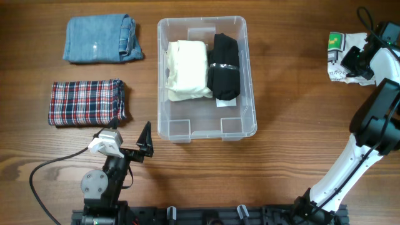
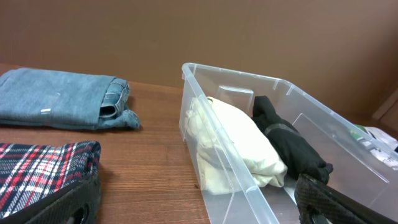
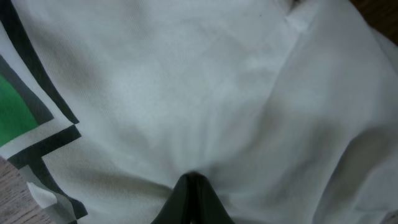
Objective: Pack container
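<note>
Overhead: the container [image 1: 164,94] sits mid-table, holding a cream garment [image 1: 187,69] and a black garment [image 1: 225,65]. The right end effector [image 1: 349,62] is far right, on a white printed garment [image 1: 337,47].

Left wrist: the left end effector [image 2: 199,211] gapes empty between the plaid shirt [image 2: 37,168] and the container, so a careless swing could shove either.

Right wrist: the fingertips [image 3: 193,196] are clamped on a thin pinch of the white printed garment. Lifting could unfold it, and trailing cloth might snag the rim.

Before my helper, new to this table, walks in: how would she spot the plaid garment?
Find the clear rectangular plastic bin mid-table. Seen from overhead, two folded garments lie to its left. Nearer the robot's base is the red, navy and white checked cloth; the other is blue denim.
</note>
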Tool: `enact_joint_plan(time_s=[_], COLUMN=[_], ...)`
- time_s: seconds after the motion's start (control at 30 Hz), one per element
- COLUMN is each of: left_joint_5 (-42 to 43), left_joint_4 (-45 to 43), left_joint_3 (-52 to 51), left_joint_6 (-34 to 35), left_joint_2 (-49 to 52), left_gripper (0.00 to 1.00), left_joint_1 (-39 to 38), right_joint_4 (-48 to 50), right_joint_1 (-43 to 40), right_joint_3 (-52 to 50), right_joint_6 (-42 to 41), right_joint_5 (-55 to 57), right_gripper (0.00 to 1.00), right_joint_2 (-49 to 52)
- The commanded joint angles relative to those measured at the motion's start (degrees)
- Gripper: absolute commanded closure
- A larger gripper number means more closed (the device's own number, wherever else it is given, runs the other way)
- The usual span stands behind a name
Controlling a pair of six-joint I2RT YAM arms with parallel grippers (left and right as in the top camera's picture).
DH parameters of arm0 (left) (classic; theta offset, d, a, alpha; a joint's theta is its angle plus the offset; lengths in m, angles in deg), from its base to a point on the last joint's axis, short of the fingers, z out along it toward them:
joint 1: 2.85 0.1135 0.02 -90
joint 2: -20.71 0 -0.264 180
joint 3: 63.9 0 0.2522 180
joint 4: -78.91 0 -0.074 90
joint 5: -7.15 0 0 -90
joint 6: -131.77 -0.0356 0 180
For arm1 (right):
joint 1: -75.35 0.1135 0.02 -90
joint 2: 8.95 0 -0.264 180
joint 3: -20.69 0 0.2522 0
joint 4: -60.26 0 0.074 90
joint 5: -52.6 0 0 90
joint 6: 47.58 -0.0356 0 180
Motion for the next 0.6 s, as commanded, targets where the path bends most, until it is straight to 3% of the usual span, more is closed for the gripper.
enact_joint_plan(time_s=[0.0, 0.17, 0.43, 0.57], left_joint_5=[-0.3, -0.3, -0.3, -0.3], left_joint_4=[0.3, 0.3, 0.3, 0.3], left_joint_3=[-0.3, -0.3, -0.3, -0.3], left_joint_6=[-0.9, -0.9, -0.9, -0.9], left_joint_2=[-0.3, -0.3, -0.3, -0.3], left_gripper=[0.0, 0.0, 0.0, 0.0], left_joint_1=[0.4, 0.4, 0.4, 0.4], right_joint_4=[-4.2, -11.4, -24.5, -26.8], right_joint_1=[0.3, 0.8, 2.7, 3.8], right_joint_3=[-2.5, -2.5, -2.5, -2.4], right_joint_6=[0.1, 0.1, -3.4, -1.6], right_joint_5=[-3.9, -10.0, -11.0, -18.8], right_gripper=[0.96, 0.96, 0.96, 0.96], right_joint_2=[1.9, 1.9, 0.9, -0.5])
